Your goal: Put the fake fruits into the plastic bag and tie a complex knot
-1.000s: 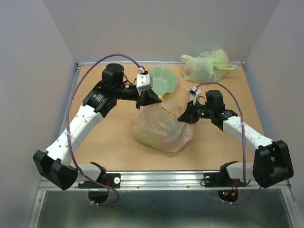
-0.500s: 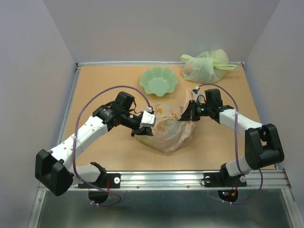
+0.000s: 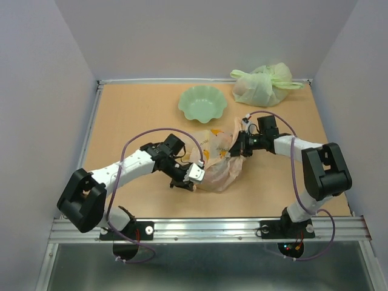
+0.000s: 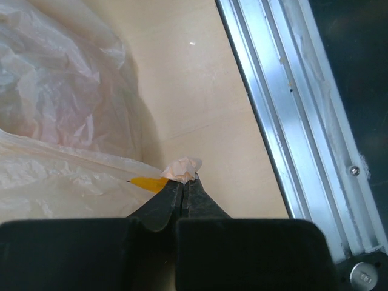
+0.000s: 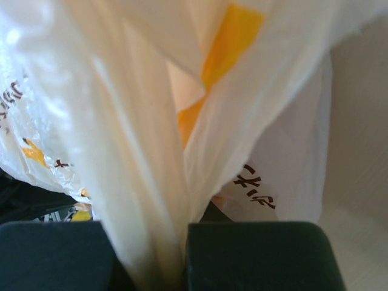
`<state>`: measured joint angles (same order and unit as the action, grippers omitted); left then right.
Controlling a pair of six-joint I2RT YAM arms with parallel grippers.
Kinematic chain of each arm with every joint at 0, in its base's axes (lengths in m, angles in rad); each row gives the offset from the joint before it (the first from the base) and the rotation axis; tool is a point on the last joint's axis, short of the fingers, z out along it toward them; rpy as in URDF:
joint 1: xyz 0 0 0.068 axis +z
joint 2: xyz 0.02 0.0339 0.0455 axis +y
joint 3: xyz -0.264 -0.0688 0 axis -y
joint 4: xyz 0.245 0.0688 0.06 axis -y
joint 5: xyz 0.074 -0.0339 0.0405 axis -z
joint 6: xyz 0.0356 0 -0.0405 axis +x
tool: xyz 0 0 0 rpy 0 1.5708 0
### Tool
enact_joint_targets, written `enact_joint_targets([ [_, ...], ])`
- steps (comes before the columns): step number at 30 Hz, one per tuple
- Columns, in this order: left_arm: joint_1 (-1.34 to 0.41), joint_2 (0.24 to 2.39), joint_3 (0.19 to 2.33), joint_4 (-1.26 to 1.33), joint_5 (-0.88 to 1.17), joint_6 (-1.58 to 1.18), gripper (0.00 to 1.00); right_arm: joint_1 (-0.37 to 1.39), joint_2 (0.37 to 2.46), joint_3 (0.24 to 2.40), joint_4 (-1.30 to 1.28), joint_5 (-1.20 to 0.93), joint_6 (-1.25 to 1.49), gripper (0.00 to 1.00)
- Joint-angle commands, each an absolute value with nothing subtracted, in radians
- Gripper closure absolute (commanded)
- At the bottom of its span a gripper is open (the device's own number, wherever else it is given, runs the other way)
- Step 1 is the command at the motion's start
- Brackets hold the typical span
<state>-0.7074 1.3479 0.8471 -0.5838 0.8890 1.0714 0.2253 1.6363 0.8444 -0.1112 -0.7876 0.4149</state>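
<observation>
Pale green scalloped bowl (image 3: 203, 103) sits upright at far centre of the light wooden surface (image 3: 133, 115). Pale green knotted plastic bag (image 3: 262, 84) in far-right corner, apart from the bowl, lumpy, knot ends sticking out right. Aluminium rail (image 3: 200, 227) along near edge. Plain grey walls (image 3: 200, 36) on three sides.

The plastic bag (image 3: 221, 170) is thin, crinkly, translucent film, whitish with a faint sheen and orange print. The desk (image 3: 139, 115) looks like smooth, matt, pale wood, edged on its near side by a rail (image 4: 285, 103) of brushed metal. The bowl (image 3: 202, 103) is smooth, slightly glossy green plastic, and the knotted green bag (image 3: 262, 85) is wrinkled film
</observation>
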Motion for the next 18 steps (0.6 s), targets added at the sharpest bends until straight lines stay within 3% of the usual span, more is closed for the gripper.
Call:
enact_joint_targets([
  [1, -0.715, 1.396, 0.845, -0.592, 0.862, 1.153, 1.00, 0.201, 1.703, 0.873, -0.092, -0.666, 0.365, 1.00],
  [11, -0.715, 1.508, 0.859, -0.604, 0.827, 1.193, 1.00, 0.189, 1.741, 0.890, -0.084, -0.670, 0.348, 1.00],
  [18, -0.718, 1.444, 0.965, -0.702, 0.913, 1.157, 1.00, 0.189, 1.563, 0.882, -0.090, -0.722, 0.325, 0.99],
])
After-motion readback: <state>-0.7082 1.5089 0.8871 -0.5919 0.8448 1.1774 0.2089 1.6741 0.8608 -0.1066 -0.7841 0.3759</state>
